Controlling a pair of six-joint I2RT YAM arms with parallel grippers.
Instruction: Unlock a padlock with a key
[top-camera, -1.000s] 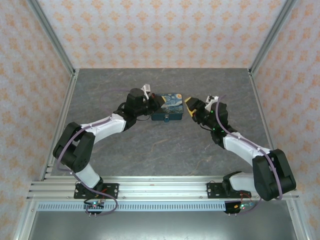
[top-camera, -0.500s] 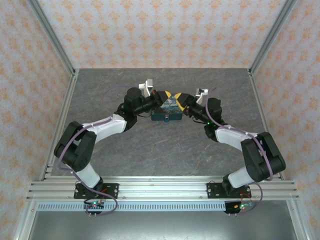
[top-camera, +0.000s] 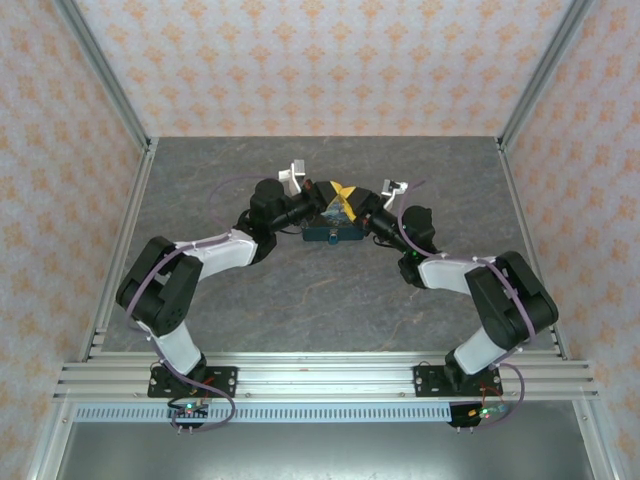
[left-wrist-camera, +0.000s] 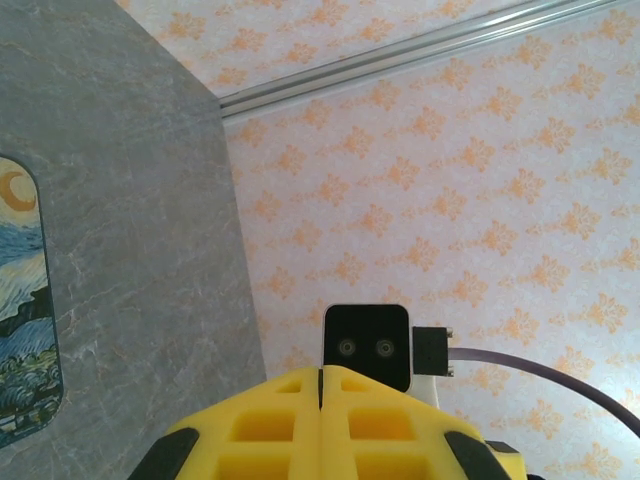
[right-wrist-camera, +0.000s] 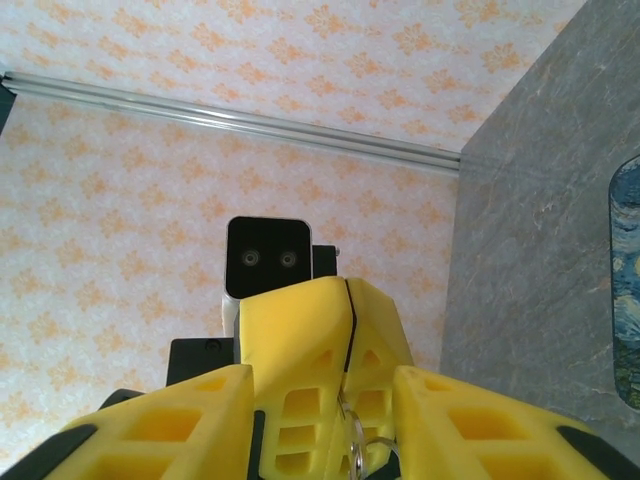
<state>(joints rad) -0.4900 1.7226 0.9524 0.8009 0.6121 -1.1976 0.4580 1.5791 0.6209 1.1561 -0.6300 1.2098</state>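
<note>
From the top view, the dark blue starry-night tin lies on the grey table, and both arms reach in to meet above its far edge. The left gripper comes in from the tin's left and the right gripper from its right. Their yellow tips are crowded together over the tin's lid and cover most of it. At this size I cannot tell how either pair of jaws stands, and the key is too small to pick out.

In the left wrist view, the left gripper's two yellow fingers are pressed flat together, with only a thin dark seam between them. Just beyond their tips is the right arm's camera block, facing back. The tin's painted lid shows at the left edge of the picture, flat on the table and apart from the fingers.

In the right wrist view, the right gripper's own fingers stand apart, one on each side of the left gripper's clenched pair, and close beside them. Whether they touch that pair I cannot tell. The key, a small pale metal piece with a ring, sits at the lower end of the seam between the left gripper's fingers. It looks pinched there, above the tin rather than on it. The left arm's camera block sits behind those fingers. The tin's rounded edge shows at the right border of the picture.
</note>
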